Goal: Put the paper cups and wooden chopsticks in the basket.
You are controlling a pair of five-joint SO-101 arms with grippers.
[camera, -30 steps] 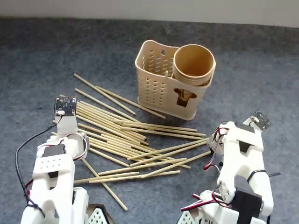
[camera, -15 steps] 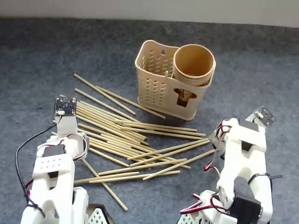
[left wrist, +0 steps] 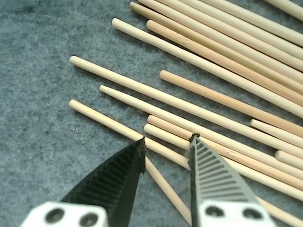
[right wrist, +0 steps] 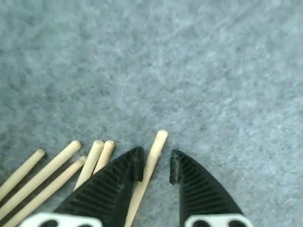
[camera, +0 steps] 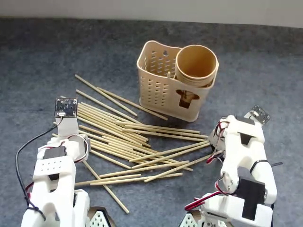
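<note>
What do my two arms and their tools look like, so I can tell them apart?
Both arms are white shells with black motors and red, black and white wires. The left arm has a long black cable looping beside it; the left tool is half black, half ribbed grey. The right arm ends in an all-black right tool.

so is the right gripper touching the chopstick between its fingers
Cannot tell. Right wrist view: chopstick lies between the right gripper's open fingers, no clear contact.
</note>
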